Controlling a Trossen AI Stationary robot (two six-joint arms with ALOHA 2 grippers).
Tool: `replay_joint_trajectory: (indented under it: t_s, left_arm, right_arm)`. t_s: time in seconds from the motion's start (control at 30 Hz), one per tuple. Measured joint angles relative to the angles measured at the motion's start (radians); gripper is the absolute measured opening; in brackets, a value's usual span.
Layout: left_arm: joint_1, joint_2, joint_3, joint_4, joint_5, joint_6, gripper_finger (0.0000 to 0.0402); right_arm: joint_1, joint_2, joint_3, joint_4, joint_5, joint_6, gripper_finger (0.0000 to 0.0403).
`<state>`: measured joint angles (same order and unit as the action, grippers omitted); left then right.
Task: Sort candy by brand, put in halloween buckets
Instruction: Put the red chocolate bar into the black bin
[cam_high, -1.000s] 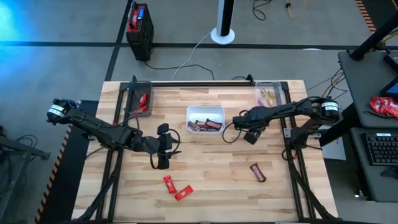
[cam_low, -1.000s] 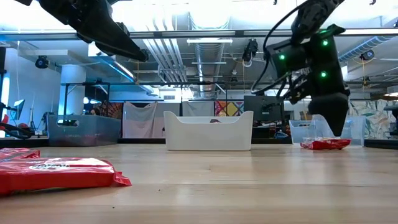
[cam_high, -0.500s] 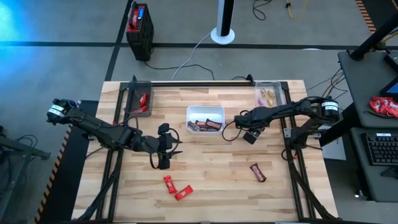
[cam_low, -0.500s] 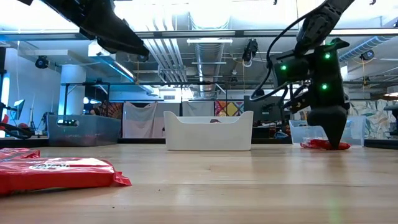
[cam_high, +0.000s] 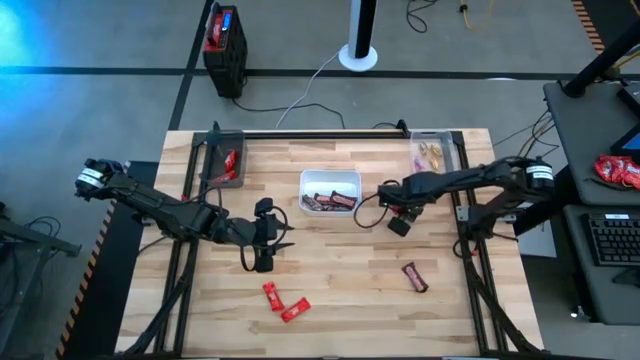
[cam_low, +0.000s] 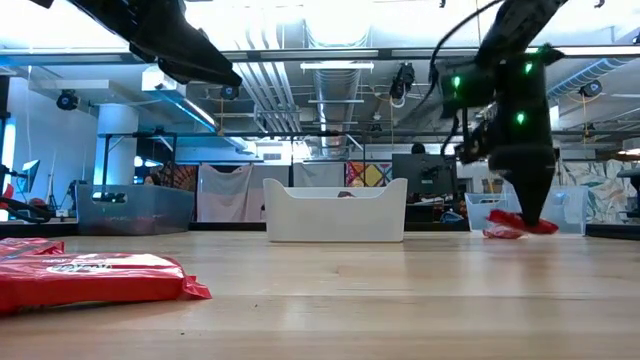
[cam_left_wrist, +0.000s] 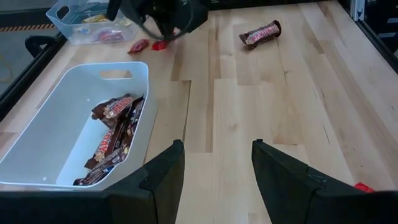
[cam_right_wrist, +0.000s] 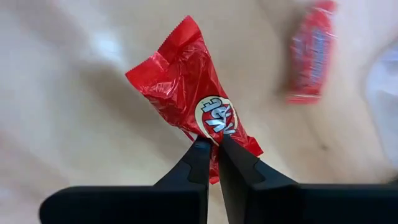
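The right pincer (cam_right_wrist: 211, 144), right of the white rectangular plastic tray (cam_high: 306, 180), has just clamped a red-wrapped candy (cam_right_wrist: 193, 93); lifting follows.

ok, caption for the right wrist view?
Right gripper shut on a red-wrapped candy, a second red candy lying nearby.

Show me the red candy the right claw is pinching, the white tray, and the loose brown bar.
red candy (cam_right_wrist: 196, 102), right wrist view, middle of the wrapper.
white tray (cam_left_wrist: 43, 134), left wrist view, bare floor.
brown bar (cam_high: 415, 277), high view, middle of the bar.
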<state>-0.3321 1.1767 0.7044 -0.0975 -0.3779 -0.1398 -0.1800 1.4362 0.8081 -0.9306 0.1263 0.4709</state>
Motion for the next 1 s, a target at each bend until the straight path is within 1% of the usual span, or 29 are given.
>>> replay_joint_trajectory:
  t_s: [0.13,0.23,0.33,0.43,0.53,0.6,0.7,0.77,0.83,1.0]
  left_arm:
    - [0.000,0.000,0.000,0.001,0.001,0.000,0.0171]
    - [0.000,0.000,0.000,0.016,0.016,0.007,0.0171]
    - [0.000,0.010,0.000,0.083,0.101,0.053,0.0171]
    - [-0.001,0.042,0.000,0.197,0.190,0.124,0.0171]
    - [-0.001,0.085,0.000,0.310,0.206,0.190,0.0171]
    - [0.000,0.117,0.000,0.376,0.206,0.221,0.0171]
    - [0.003,0.159,0.000,0.482,0.205,0.257,0.0171]
    - [0.007,0.186,0.000,0.524,0.206,0.267,0.0171]
    - [0.015,0.211,0.000,0.571,0.205,0.266,0.0171]
    - [0.021,0.258,0.000,0.610,0.211,0.262,0.0171]
  right_arm:
    - [0.063,-0.087,0.003,0.069,-0.092,0.011,0.0012]
    - [0.126,-0.160,-0.007,0.215,-0.135,0.037,0.0012]
    - [0.195,-0.203,-0.016,0.438,-0.139,0.045,0.0011]
    - [0.255,-0.206,-0.017,0.657,-0.142,0.015,0.0011]
    - [0.297,-0.177,-0.018,0.853,-0.162,-0.038,0.0011]
    - [0.317,-0.148,-0.018,0.945,-0.172,-0.058,0.0011]
    - [0.333,-0.090,-0.019,1.076,-0.223,-0.092,0.0011]
    - [0.336,-0.045,-0.013,1.147,-0.269,-0.105,0.0011]
    - [0.337,-0.002,0.000,1.198,-0.312,-0.116,0.0011]
    - [0.337,0.092,0.062,1.214,-0.390,-0.149,0.0011]
